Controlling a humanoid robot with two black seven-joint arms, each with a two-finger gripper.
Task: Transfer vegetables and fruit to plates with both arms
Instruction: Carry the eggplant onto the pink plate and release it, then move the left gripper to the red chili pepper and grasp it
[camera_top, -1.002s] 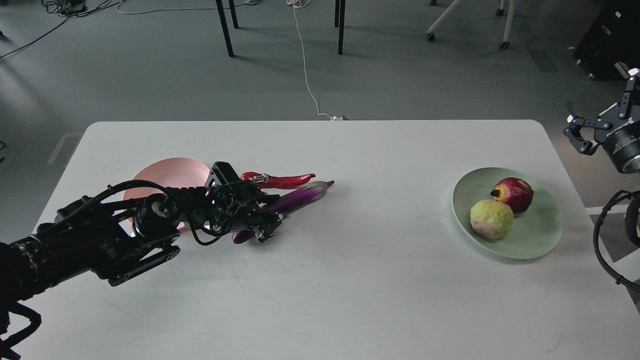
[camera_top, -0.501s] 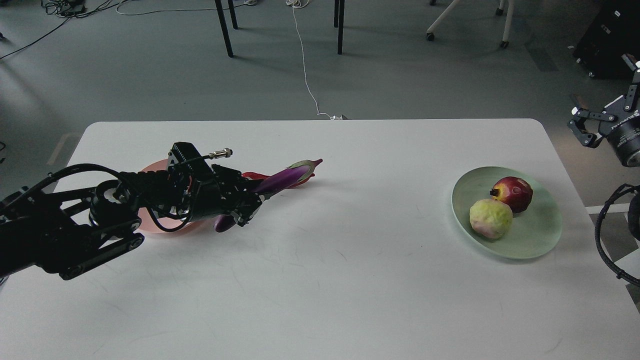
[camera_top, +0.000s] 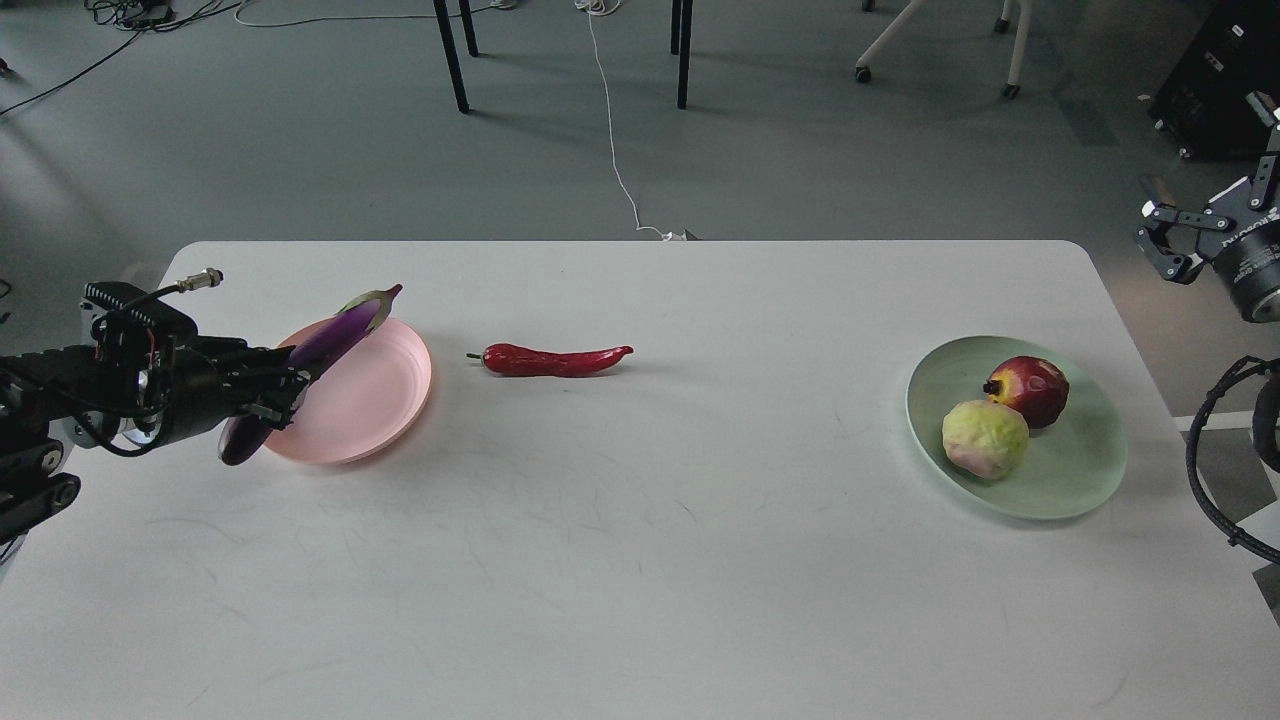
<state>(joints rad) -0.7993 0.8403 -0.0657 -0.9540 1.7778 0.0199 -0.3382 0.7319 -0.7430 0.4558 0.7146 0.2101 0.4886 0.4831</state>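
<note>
My left gripper (camera_top: 275, 392) is shut on the purple eggplant (camera_top: 335, 335) and holds it tilted above the left rim of the pink plate (camera_top: 375, 400), cap end up and to the right. The red chili pepper (camera_top: 553, 360) lies on the table right of the pink plate. The pomegranate (camera_top: 1030, 390) and the yellow-green ball (camera_top: 984, 438) sit together in the mint green plate (camera_top: 1080, 470) at the right. My right gripper (camera_top: 1165, 240) hangs off the table's right edge, fingers apart and empty.
The white table (camera_top: 640, 560) fills most of the view. Behind it, on the grey floor, stand chair legs (camera_top: 450, 55) and a white cable (camera_top: 615, 150). A black cable loop (camera_top: 1215, 460) hangs at the right edge.
My left gripper lifted the eggplant off the table and carried it left to the pink plate, uncovering the chili pepper. The right gripper drifted slightly.
</note>
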